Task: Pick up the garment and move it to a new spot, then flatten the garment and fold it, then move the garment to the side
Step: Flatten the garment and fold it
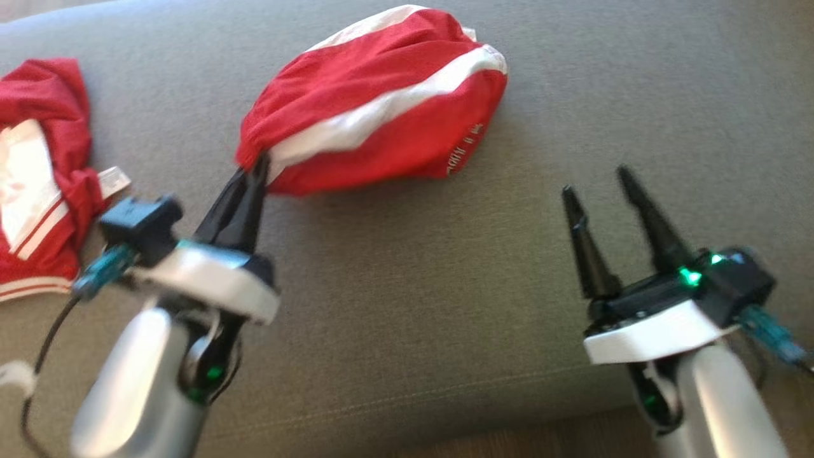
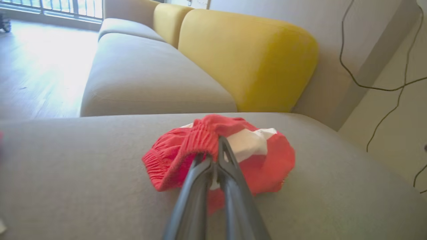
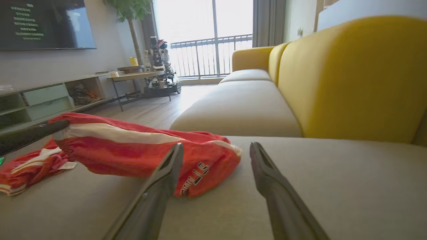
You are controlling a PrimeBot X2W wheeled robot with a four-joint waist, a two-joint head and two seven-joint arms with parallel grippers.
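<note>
On the sofa: left gripper (image 1: 257, 166) grips red-and-white garment (image 1: 381, 95)

Nearest the robot, the right gripper (image 1: 594, 181) hangs over the grey seat cushion (image 1: 445, 286), its fingers spread wide and holding nothing; the left gripper's fingers are pressed together on the elastic edge of the garment; the garment lies bunched on the cushion just beyond those tips, its pinched end raised; a second red-and-white garment (image 1: 44, 178) lies crumpled well off to the left; behind rises the yellow backrest (image 2: 247, 60).
</note>
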